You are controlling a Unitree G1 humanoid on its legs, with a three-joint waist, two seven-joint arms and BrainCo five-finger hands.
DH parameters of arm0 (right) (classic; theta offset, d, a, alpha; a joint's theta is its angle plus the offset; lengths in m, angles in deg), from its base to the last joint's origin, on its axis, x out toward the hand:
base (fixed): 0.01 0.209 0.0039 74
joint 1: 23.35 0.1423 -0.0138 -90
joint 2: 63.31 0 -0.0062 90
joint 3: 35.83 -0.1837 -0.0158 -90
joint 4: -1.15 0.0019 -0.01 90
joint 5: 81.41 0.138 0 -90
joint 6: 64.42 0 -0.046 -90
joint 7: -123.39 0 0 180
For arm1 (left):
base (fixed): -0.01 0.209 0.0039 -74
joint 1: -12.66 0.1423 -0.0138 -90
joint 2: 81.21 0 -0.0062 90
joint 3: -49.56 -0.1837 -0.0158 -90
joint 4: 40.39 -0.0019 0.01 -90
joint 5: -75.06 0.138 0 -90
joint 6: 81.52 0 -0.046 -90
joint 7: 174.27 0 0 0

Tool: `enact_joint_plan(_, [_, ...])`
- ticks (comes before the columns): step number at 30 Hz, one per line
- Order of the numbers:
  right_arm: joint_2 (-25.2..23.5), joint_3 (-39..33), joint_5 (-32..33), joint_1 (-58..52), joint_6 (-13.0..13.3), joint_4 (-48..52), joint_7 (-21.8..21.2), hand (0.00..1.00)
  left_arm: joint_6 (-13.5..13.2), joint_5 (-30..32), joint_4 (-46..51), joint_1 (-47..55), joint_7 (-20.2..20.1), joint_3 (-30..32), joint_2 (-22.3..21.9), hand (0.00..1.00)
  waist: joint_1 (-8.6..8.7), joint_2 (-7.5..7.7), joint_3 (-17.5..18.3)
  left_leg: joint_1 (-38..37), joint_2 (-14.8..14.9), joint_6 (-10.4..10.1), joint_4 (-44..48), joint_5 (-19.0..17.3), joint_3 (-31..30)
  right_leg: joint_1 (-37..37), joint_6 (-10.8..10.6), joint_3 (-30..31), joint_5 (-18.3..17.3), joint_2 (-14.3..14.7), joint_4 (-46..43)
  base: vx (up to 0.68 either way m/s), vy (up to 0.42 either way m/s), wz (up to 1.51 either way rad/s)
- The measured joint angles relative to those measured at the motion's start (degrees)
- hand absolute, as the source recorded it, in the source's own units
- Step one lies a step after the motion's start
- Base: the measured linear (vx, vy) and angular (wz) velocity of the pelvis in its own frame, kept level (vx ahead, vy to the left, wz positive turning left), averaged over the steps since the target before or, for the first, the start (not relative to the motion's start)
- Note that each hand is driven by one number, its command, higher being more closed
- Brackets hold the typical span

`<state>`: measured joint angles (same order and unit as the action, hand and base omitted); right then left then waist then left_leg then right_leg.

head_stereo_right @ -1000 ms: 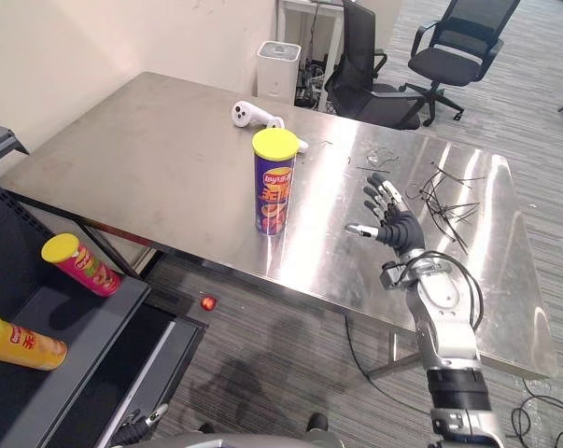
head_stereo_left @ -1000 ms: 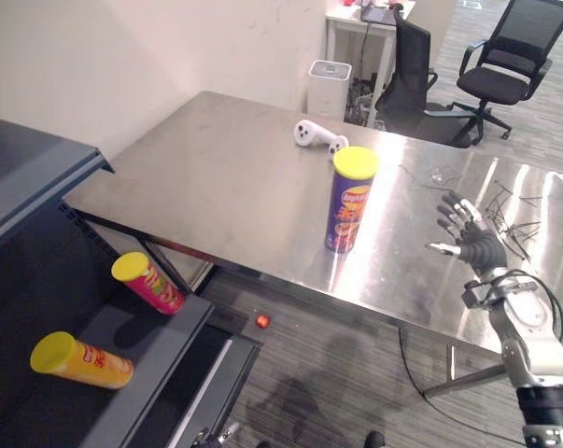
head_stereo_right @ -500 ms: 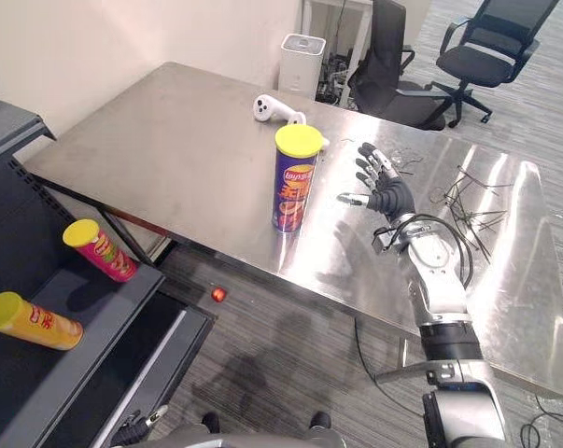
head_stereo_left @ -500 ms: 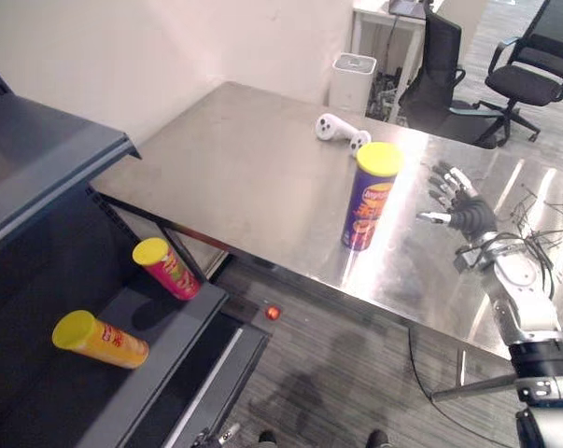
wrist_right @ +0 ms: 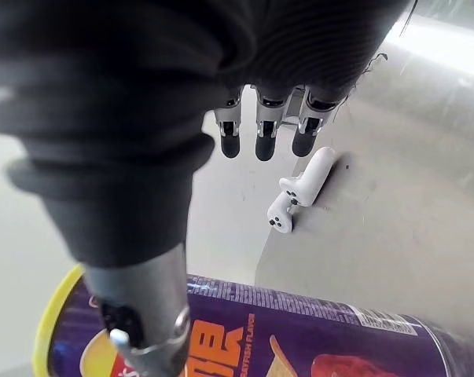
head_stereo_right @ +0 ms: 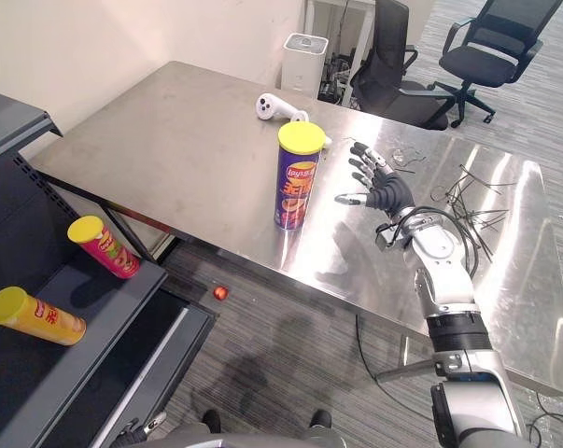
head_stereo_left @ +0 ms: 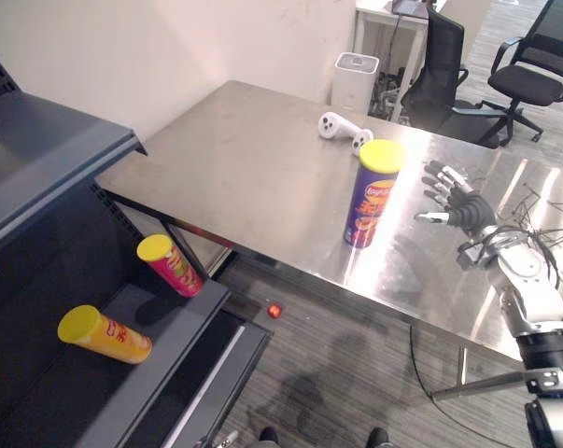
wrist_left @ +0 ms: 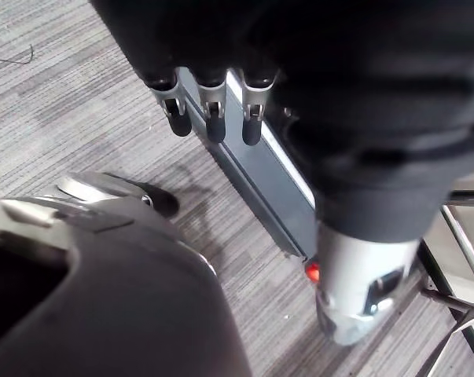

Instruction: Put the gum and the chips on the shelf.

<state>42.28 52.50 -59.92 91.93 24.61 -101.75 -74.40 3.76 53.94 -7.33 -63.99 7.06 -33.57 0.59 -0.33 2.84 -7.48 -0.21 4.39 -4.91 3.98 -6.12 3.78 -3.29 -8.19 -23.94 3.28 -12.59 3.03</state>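
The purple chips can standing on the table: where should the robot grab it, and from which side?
Probably round the middle of its body, coming from the robot's right. The purple chips can stands upright on the table, so its round wall suits a wrapping grasp, and the open right hand is beside it on that side.

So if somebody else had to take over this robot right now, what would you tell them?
Right hand: open, fingers spread, above the table beside the purple chips can, not touching it.
Left hand: open, hanging over the floor, holding nothing.
The purple can stands upright. A red chips can and a yellow chips can stand on the lower shelf.
Done: those two shelved.
Left: grasp the purple can and shelve it; where the gum is I cannot tell.
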Motion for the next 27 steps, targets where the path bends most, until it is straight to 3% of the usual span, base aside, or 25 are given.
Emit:
enact_joint_plan(21, [0.22,2.27,1.63,1.73,0.0,0.85,0.07,0.0,0.29,-0.11,-0.06,0.32,-0.75,-1.03,0.4,0.0,-0.28,0.04,-0.66,0.16,-0.24,0.06,-0.87,1.06,-1.25,-0.11,-0.06,-0.82,0.07,-0.06,0.0,0.0,-0.001,0.02])
enact_joint_plan(27, [0.22,2.43,1.63,3.62,0.0,0.13,0.08,0.0,0.27,-0.25,-0.07,0.31,-1.58,-1.05,0.39,0.0,-1.32,0.01,-0.68,0.29,-0.48,0.07,-1.76,1.89,-2.16,-0.16,-0.06,-1.72,0.07,-0.18,0.0,-0.01,-0.005,0.08])
